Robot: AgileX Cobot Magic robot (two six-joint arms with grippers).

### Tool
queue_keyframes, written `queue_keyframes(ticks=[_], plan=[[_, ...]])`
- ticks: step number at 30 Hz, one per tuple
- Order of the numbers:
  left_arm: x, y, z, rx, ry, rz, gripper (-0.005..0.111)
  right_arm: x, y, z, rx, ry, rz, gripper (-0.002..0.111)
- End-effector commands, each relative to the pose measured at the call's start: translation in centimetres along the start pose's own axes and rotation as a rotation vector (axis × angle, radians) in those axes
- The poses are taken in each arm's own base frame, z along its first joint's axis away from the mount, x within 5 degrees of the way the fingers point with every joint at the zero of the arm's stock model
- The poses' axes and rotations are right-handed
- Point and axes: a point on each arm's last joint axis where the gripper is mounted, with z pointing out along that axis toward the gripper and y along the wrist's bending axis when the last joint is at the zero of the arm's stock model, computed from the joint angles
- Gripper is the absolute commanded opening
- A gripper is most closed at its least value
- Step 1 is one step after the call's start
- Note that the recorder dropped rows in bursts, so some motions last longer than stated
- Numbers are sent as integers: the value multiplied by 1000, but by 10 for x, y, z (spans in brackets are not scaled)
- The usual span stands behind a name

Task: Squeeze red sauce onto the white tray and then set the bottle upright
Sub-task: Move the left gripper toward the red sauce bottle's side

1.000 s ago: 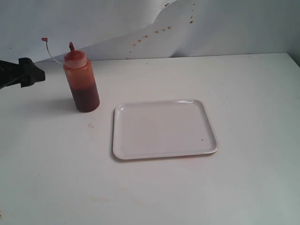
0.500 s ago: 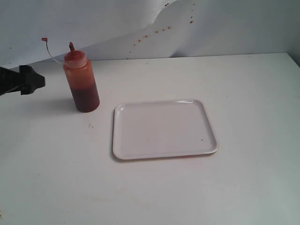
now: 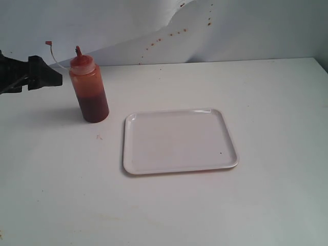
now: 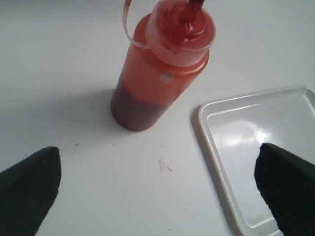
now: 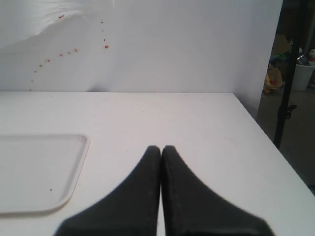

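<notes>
The bottle (image 3: 89, 89) stands upright on the white table at the left, orange-red with darker red sauce in its lower part, its nozzle up and its tethered cap (image 3: 48, 43) hanging off to the left. My left gripper (image 3: 48, 77) hovers just left of it, open and empty. In the left wrist view the bottle (image 4: 157, 73) stands ahead of the wide-apart fingertips of that gripper (image 4: 158, 148). The white tray (image 3: 179, 141) lies flat to the right of the bottle, bare but for a dark speck (image 3: 221, 152). My right gripper (image 5: 161, 147) is shut on nothing, right of the tray (image 5: 39, 167).
A small brownish smear (image 3: 99, 137) marks the table between bottle and tray. The white backdrop (image 3: 174, 33) behind carries reddish specks. In the right wrist view the table's right edge (image 5: 266, 142) drops off, with a black stand (image 5: 288, 73) beyond it.
My left gripper has moved right, closer to the bottle, and a little higher. Bottle, tray and right gripper have not moved.
</notes>
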Motion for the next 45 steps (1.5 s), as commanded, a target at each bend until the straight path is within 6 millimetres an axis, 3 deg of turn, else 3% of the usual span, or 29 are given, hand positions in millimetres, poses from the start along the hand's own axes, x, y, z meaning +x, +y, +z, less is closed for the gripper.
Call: queue_keyframes(ticks=[1,8,14,18,26,30,38,41,45], plan=[[-3,-3,0,22,-22,-62,104,1,0,1,2,7,3,0],[-1,-5,1,-103,70,89,104,1,0,1,2,7,3,0],[-6,-31,9,-218,101,301,104,1,0,1,2,7,5,0],[-7,-41,11,-195,71,205,104,1,0,1,2,7,5,0],[-6,-39,4,-228,-72,243,104,1,0,1,2,7,3,0],[8,-31,0,-283,-255,189,104,1,0,1,2,7,3,0],[54,-10,6,-376,-401,146,104,1,0,1,2,7,3,0],[66,-15,8,-296,-443,224,104,1,0,1,2,7,5,0],[82,-34,13,-54,-483,291,104,1,0,1,2,7,5,0]])
